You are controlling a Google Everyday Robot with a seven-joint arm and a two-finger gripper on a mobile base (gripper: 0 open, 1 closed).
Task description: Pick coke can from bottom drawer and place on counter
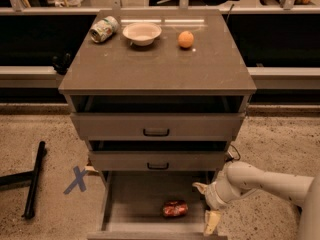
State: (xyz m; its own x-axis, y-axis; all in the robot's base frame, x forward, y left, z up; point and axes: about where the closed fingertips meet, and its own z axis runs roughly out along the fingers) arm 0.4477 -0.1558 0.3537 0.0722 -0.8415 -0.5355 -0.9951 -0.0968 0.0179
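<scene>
The coke can (175, 208) lies on its side on the floor of the pulled-out bottom drawer (132, 196), near the front and right of centre. My gripper (204, 204) hangs at the drawer's right side, just right of the can and apart from it. It is open, with one cream fingertip up near the drawer's back and the other down at the front rim, and nothing between them. The counter (160, 64) is the cabinet's flat grey-brown top, above the two upper drawers.
A green-and-white can (103, 29) on its side, a white bowl (142, 33) and an orange (186, 39) sit along the counter's far edge. The two upper drawers (156, 126) stand slightly ajar. A black bar (34, 179) and blue tape cross (76, 179) lie on the floor at left.
</scene>
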